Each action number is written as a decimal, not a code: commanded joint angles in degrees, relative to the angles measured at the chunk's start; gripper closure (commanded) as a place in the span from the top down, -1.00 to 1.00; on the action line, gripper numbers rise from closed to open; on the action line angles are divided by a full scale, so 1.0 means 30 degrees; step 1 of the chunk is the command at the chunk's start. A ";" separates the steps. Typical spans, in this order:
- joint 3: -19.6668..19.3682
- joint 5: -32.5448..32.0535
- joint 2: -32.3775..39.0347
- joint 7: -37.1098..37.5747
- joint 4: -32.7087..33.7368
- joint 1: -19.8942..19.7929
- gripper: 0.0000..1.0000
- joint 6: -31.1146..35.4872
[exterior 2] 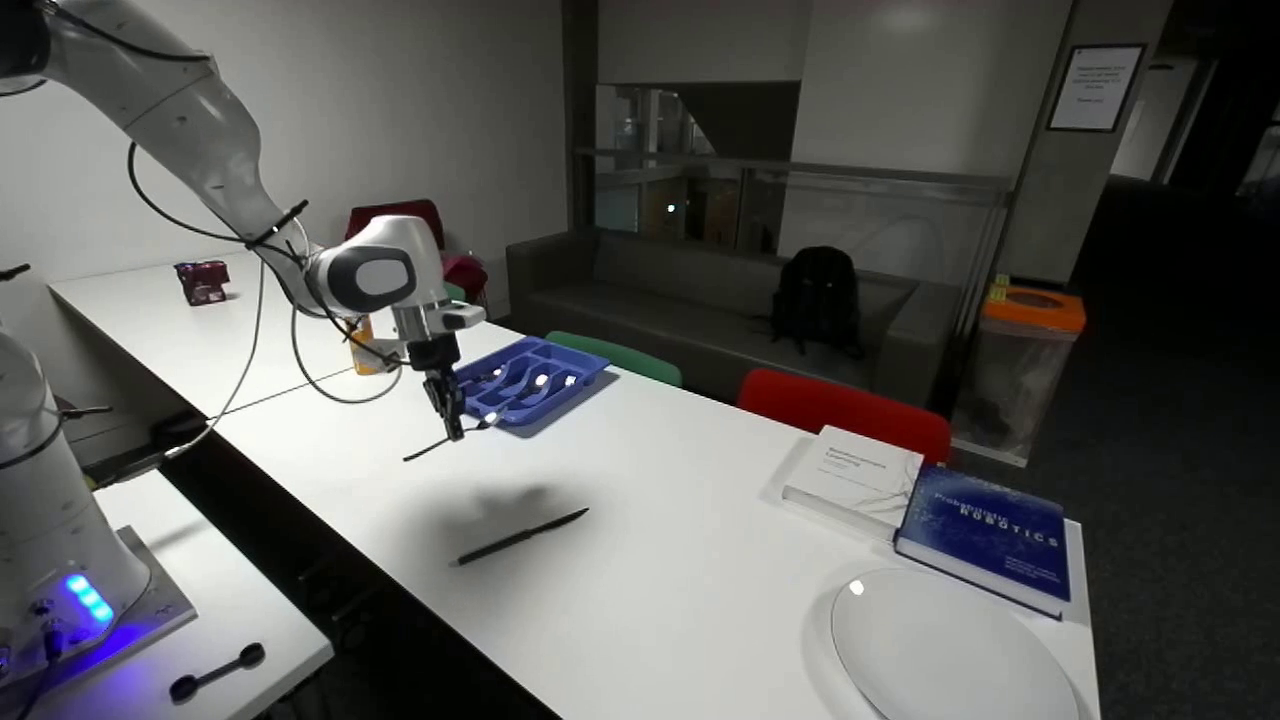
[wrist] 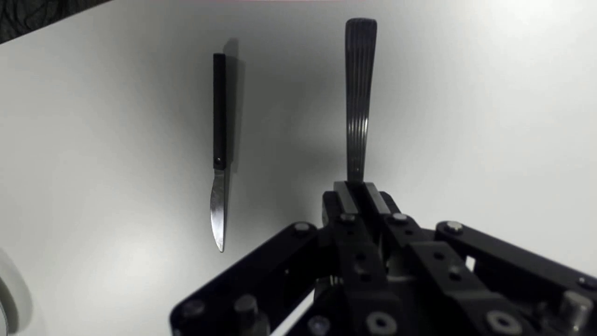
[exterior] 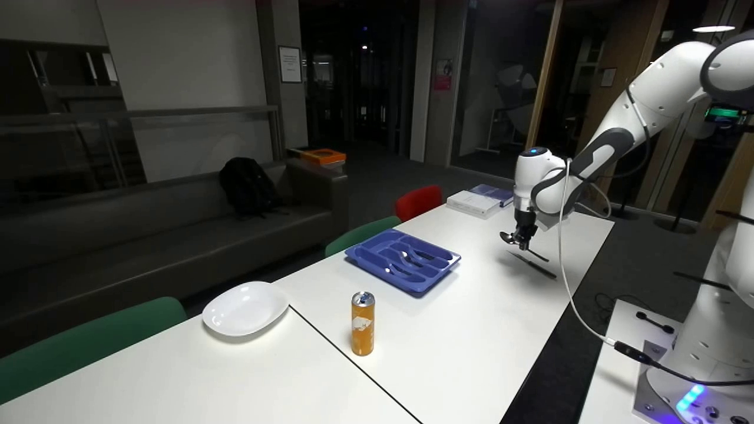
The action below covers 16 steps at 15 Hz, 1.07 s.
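one dark spoon is pinched between the closed fingers of the gripper; in the wrist view its ridged handle runs from the fingertips up toward twelve o'clock; in an exterior view its bowl end juts out on the gripper's nine o'clock side; in both exterior views the spoon is up above the white table; a black-handled knife lies flat on that table, between nine and ten o'clock from the fingertips in the wrist view, its blade toward six, its handle toward twelve; in an exterior view a blue tray sits near nine o'clock of the gripper, with some cutlery in its compartments; an orange can stands upright at eight o'clock, and a shallow white dish rests farther out, between eight and nine; in an exterior view a white book and a blue book lie side by side at about three o'clock; a large white plate is at four; a black backpack rests on a grey sofa between two and three.
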 commanded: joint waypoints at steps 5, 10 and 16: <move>0.4593 0.2498 -0.2052 -0.1481 0.1179 -0.0902 -0.96 -0.5136; 0.5697 0.3785 -0.0777 -0.2389 0.2304 -0.0914 -0.96 -0.5022; 0.5820 0.3339 -0.0671 -0.1730 0.1999 -0.0902 -0.83 -0.4484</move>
